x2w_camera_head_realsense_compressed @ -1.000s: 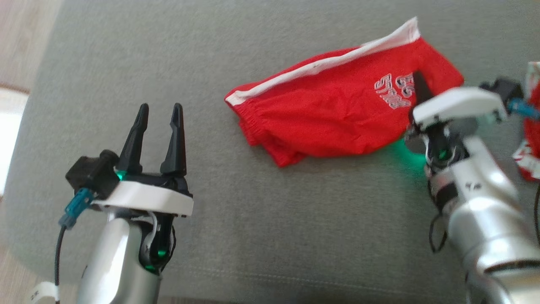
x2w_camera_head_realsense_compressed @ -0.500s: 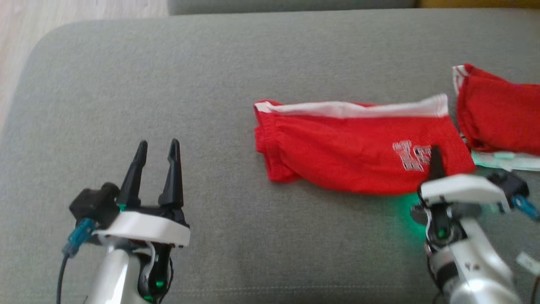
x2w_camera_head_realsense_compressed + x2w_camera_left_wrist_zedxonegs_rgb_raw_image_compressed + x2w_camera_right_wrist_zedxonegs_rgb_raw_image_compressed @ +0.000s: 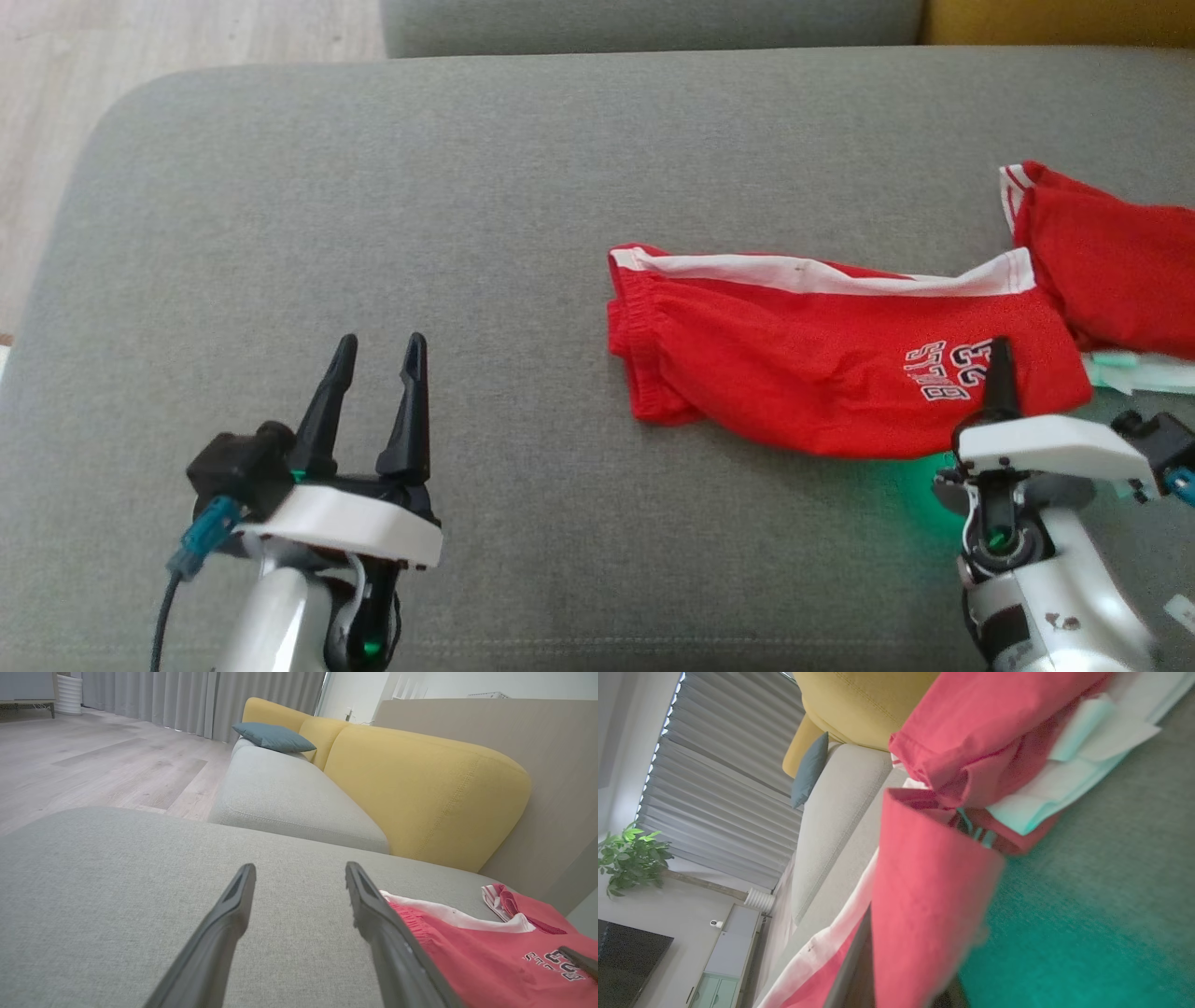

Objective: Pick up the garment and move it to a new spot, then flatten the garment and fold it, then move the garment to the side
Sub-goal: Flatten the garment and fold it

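Pinching the red shorts (image 3: pixel 803 373) at the leg hem with your right gripper (image 3: pixel 1001 359). One dark finger lies on top of the cloth just beside the "23" print. In the right wrist view the red fabric sits squeezed between the two fingers, so that end effector is closed on the shorts.

The shorts lie on the grey cushion (image 3: pixel 467 233), right of centre in the head view, with the elastic waistband toward the middle and the white side stripe along the far edge.

Your left gripper (image 3: pixel 381 341) hovers over bare cushion, well apart from the shorts, fingers moderately spread and nothing between them.

A second red garment (image 3: pixel 1111 271) sits at the right edge, just beside the shorts' hem, with a pale mint-and-white cloth (image 3: pixel 1139 369) under it. Green light glows on the cushion below the hem.
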Controlling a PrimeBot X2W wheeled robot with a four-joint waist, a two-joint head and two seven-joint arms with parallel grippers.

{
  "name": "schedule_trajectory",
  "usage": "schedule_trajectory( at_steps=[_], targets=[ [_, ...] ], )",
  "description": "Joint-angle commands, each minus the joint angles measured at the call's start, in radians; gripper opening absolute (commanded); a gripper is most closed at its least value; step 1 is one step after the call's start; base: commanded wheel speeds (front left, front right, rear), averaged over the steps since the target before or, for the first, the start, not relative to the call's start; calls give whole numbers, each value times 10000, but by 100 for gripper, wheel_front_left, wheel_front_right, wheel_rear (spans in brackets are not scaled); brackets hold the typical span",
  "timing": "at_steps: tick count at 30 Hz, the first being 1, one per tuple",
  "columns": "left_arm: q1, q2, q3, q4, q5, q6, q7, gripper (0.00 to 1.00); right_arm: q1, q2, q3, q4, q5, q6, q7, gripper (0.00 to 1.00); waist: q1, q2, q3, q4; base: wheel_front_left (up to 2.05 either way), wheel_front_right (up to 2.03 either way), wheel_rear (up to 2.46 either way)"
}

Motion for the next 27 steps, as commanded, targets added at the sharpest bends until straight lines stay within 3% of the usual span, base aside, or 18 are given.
schedule_trajectory(
  at_steps=[1, 8, 17, 27],
  targets=[
    [-197, 89, 239, -241, 55, 55, -61, 100, -513, 87, 159, -452, -147, 75, -109, 0, 0, -1, -53, 137, 0, 0, 0],
    [-118, 89, 242, -149, 52, 79, -61, 100, -846, 91, 636, -893, 59, 75, -24, 0, 0, -1, -241, 453, 0, 0, 0],
    [-47, 89, 182, -74, 67, 80, -61, 100, -886, 92, 3092, -1683, -485, 75, -144, 0, 0, -1, -431, 671, 0, 0, 0],
    [-27, 89, 59, 19, 90, 84, -61, 100, -1115, 92, 4972, -1261, -246, 75, -394, 0, 0, -1, -536, 954, 0, 0, 0]
  ],
)
